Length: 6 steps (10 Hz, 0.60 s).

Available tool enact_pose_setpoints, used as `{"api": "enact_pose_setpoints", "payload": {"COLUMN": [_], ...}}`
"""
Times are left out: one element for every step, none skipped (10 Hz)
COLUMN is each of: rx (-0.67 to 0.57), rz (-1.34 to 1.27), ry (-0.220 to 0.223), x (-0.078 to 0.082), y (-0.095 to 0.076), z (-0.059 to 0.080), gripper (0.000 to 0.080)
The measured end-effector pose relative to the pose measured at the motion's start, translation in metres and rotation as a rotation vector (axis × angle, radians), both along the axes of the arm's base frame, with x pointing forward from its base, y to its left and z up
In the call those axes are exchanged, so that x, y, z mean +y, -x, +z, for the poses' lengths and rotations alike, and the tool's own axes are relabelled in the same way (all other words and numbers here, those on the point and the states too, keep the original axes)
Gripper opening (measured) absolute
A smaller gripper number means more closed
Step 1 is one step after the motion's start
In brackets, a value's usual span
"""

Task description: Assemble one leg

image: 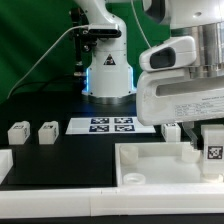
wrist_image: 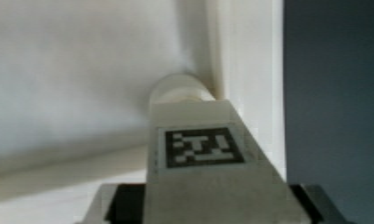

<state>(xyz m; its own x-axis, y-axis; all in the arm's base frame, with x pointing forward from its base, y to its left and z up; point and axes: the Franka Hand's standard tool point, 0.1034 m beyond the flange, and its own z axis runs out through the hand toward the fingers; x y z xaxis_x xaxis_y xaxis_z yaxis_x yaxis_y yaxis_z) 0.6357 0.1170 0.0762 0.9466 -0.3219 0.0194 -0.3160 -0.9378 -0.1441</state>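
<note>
Currently, lower right of exterior view: leg (image: 213, 150) clamped in gripper (image: 203, 133), poised by tray (image: 150, 160) corner. Advisable: hold upright, square to tray walls, descend slowly.

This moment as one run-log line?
gripper: shut on leg | leg: upright over white tray, by its wall | loose legs: three, two at exterior view's left

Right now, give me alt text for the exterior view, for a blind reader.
A white robot tool holds the leg, a small tagged block, at a corner of a white tray. Three more small white blocks and the marker board lie on the black table.
</note>
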Motion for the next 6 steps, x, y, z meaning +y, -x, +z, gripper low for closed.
{"api": "enact_pose_setpoints", "payload": {"rx": [0.034,0.063,0.083,0.091,0.11,0.12], "rz": [-0.251,-0.465,-0.571,-0.618,-0.733,-0.804], "ry": [-0.017,-0.028,-0.057,-0.062,-0.073,-0.076], "x": [-0.0004,-0.0011,-0.0028,-0.0026,-0.0024,-0.0025], "y": [0.0003,0.0008,0.0004,0.0006,0.001,0.001], "z": [-0.0004,-0.0009,-0.0011,-0.0011,-0.0014,-0.0015], "gripper": [0.03,0.03,0.03,0.03,0.03,0.03]}}
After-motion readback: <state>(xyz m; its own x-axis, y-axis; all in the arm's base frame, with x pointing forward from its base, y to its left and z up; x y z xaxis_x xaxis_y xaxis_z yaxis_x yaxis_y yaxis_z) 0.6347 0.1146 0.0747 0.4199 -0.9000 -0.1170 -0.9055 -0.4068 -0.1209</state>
